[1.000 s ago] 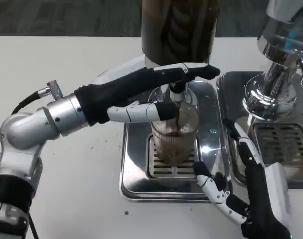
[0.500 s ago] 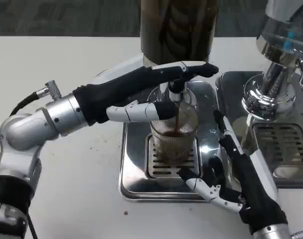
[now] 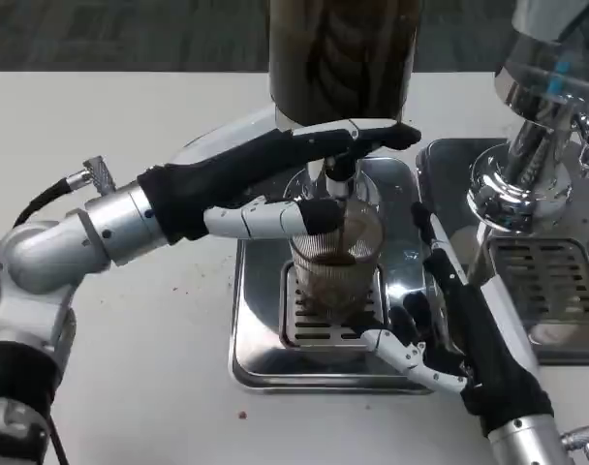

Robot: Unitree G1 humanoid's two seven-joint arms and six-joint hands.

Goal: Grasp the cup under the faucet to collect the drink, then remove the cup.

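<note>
Now at the white worktop [image 3: 159, 368], my left hand [image 3: 275, 184] reaches in from the left toward the drink dispenser [image 3: 341, 58], its upper fingers [image 3: 372, 136] laid across the faucet [image 3: 335, 179] and a lower finger above the cup's left rim. That hand does not grip the cup. The cup [image 3: 335, 262], a clear ribbed glass, stands upright on the slotted grate of the steel drip tray [image 3: 265, 358], directly under the faucet, with a dark stream running into it and dark liquid filling the lower part. My right hand [image 3: 449, 325] lies over the tray's right edge, just beside the cup and apart from it, fingers spread and holding nothing; one white-and-black finger reaches in over the tray toward the cup. Right of it stands a second dispenser [image 3: 532, 145] of polished metal, with its own drip tray [image 3: 556, 291] and grate, crowding my right forearm. A few dark specks dot the worktop before the first tray.
</note>
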